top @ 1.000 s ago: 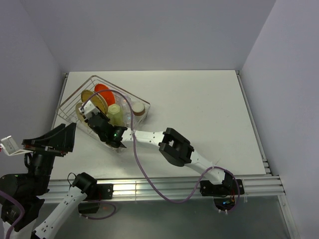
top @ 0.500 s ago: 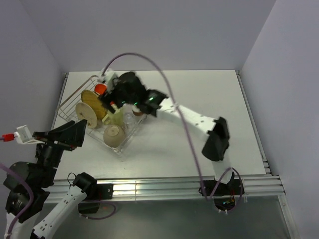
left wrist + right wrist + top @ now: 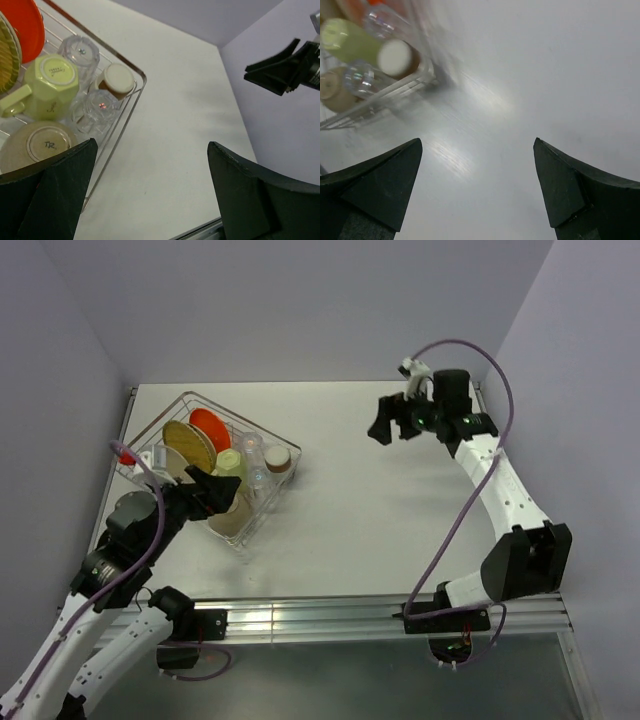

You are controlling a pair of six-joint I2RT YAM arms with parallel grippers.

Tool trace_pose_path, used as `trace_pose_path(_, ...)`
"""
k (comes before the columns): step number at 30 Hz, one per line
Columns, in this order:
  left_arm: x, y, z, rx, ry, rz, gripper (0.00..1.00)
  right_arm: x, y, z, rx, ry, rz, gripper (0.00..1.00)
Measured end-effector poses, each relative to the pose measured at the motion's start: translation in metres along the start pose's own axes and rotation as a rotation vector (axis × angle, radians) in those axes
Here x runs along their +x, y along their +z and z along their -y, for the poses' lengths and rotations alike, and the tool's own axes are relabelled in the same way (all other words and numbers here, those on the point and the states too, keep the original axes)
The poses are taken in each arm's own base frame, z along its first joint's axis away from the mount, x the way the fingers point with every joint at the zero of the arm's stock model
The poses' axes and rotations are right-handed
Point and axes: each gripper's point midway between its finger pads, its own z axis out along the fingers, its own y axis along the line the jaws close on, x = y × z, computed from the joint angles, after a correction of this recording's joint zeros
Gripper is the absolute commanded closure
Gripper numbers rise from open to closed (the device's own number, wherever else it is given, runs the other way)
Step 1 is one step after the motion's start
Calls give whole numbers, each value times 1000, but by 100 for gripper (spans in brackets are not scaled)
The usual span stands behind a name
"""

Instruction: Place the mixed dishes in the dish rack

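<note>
The dish rack [image 3: 274, 496], a silver wire basket, stands at the table's left. In it are an orange plate [image 3: 210, 425], a tan plate [image 3: 186, 443], a pale yellow mug [image 3: 50, 77], two clear glasses [image 3: 80, 49] [image 3: 98, 107], a small cup [image 3: 116, 80] and an upturned bowl [image 3: 41, 145]. My left gripper [image 3: 214, 485] hovers open over the rack's near side, nothing between its fingers [image 3: 60, 190]. My right gripper [image 3: 395, 421] is open and empty, high over the table's far right, well away from the rack. Its wrist view shows bare tabletop and the rack's corner [image 3: 395, 90].
The white table [image 3: 380, 510] ends in a raised rail on the right [image 3: 510, 490] and an aluminium rail at the near edge [image 3: 330, 615]. Purple walls close in the back and both sides. The right arm's cable [image 3: 470, 350] loops above its wrist.
My right arm swung from the rack's near corner to the far right of the table, and its jaws opened wide. The left arm moved in over the rack's near side.
</note>
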Motion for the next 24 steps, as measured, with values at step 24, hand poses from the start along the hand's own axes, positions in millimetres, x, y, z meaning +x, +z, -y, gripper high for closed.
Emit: trace_pose_path(24, 38, 70, 4, 2, 18, -136, 1, 87, -95, 87, 653, 190, 84, 0)
